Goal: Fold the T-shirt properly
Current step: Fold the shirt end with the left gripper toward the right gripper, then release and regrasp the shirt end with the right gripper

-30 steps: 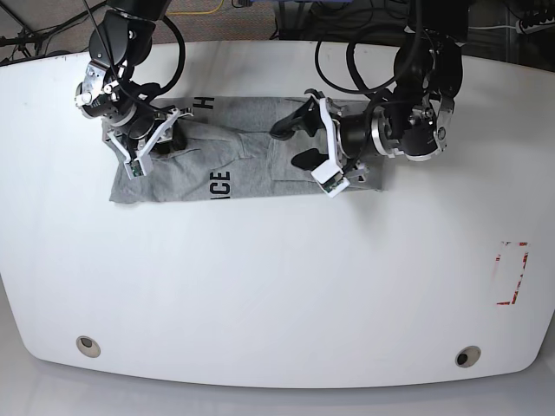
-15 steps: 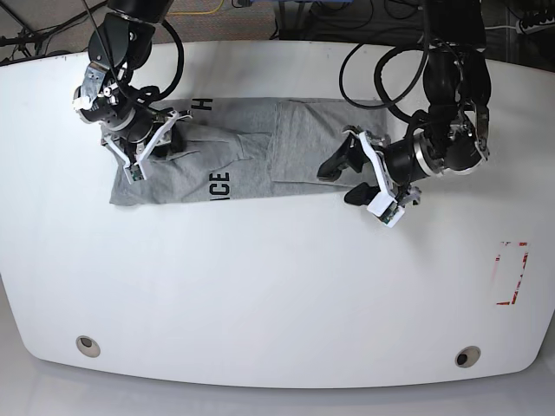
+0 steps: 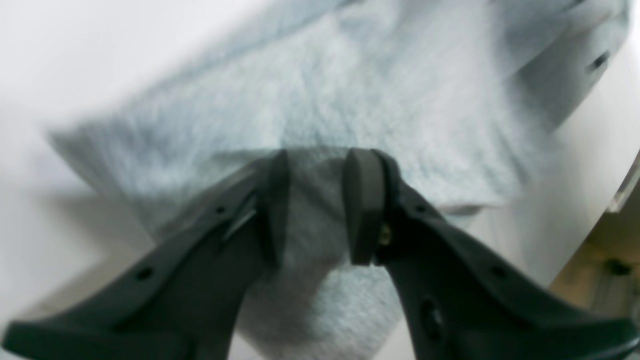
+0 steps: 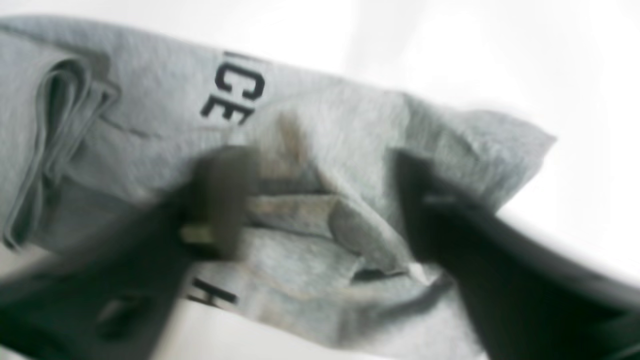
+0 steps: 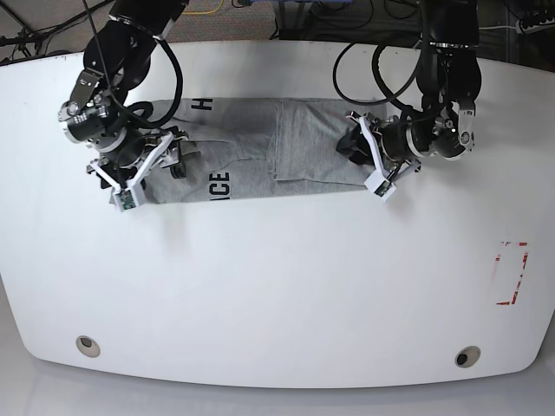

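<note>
White table point(image 5: 277, 286), both pincers agape over T-shirt point(image 5: 251, 160).

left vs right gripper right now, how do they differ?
Left gripper: jaws a narrow gap apart, over plain grey T-shirt. Right gripper: jaws spread wide, straddling a bunched fold near the lettering. Both have dark fingers, sit at opposite shirt ends, and clamp no cloth.

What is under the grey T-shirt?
Under the T-shirt is the white table. A folded flap lies over the shirt's middle, covering part of the dark lettering. Whatever else the cloth covers is hidden.
</note>
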Action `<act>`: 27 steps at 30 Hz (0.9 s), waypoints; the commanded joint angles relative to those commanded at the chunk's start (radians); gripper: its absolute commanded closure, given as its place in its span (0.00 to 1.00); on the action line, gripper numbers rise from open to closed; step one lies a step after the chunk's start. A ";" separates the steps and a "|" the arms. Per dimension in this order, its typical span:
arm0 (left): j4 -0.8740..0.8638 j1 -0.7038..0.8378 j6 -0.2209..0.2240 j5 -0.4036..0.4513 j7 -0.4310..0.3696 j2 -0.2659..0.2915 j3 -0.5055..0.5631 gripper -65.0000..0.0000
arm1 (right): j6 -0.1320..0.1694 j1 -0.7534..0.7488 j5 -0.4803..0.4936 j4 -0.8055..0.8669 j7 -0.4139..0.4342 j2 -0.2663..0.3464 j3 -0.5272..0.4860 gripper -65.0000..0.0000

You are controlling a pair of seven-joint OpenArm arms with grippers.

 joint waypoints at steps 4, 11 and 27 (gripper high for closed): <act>-0.017 0.020 0.000 0.002 -0.032 -0.003 0.003 0.75 | 0.000 0.051 0.170 -0.137 -0.066 0.041 0.158 0.00; -0.029 0.043 0.000 0.002 -0.115 -0.051 0.011 0.75 | 0.000 0.066 0.410 -0.397 -0.091 0.147 0.261 0.00; -0.028 0.046 0.000 0.002 -0.115 -0.074 0.014 0.75 | 0.000 -0.002 0.448 -0.612 0.041 0.249 0.213 0.00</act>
